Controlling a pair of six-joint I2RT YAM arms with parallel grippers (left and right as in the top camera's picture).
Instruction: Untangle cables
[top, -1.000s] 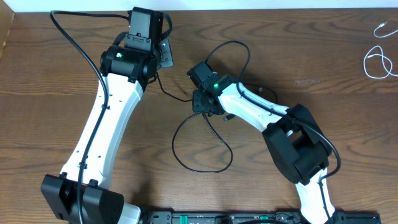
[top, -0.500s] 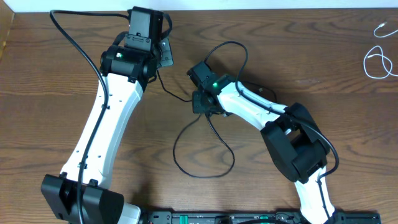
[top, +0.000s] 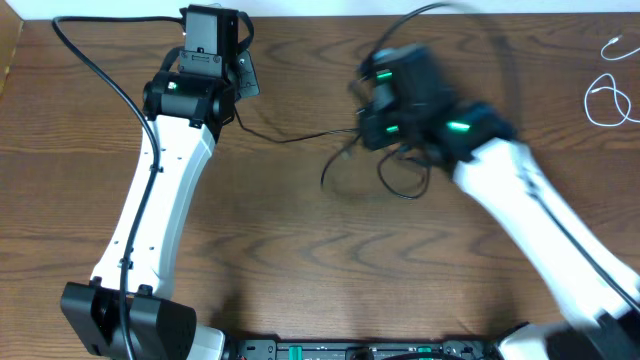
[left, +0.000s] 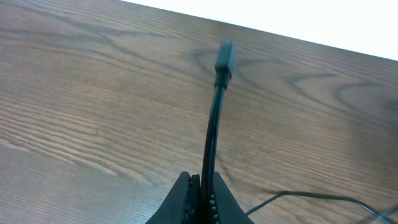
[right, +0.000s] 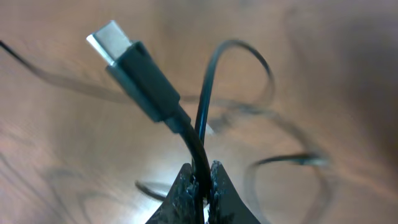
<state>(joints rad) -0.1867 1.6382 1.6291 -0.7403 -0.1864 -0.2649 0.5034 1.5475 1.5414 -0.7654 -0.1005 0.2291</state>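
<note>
Brown wood-grain table (top: 300, 290) fills the overhead view, with a pale strip along its far edge. The left arm (top: 150, 220), white with black joints, reaches from the near edge to the far left part of the table. The right arm (top: 540, 220) runs from the near right corner toward the far middle and is blurred in this view.

The black cable (top: 300, 137) stretches between them. A thin line runs from the left arm's end across to the right arm's end, where it falls into a few loose loops under the blurred head. The white cable (top: 607, 100) lies well apart from all this in a small loop near the far right edge of the table, touching neither arm.

The left tool (left: 200, 186) has its fingers pressed together on the black cable, which rises from the grip in a slight bend. It ends in a small dark plug (left: 224, 59) above the wood.

The right tool (right: 200, 177) is likewise clamped on the black cable. One strand ends just past the fingers in a silver-tipped plug (right: 134, 71). A second strand rises from the same grip and arches back into loops that are out of focus behind.
</note>
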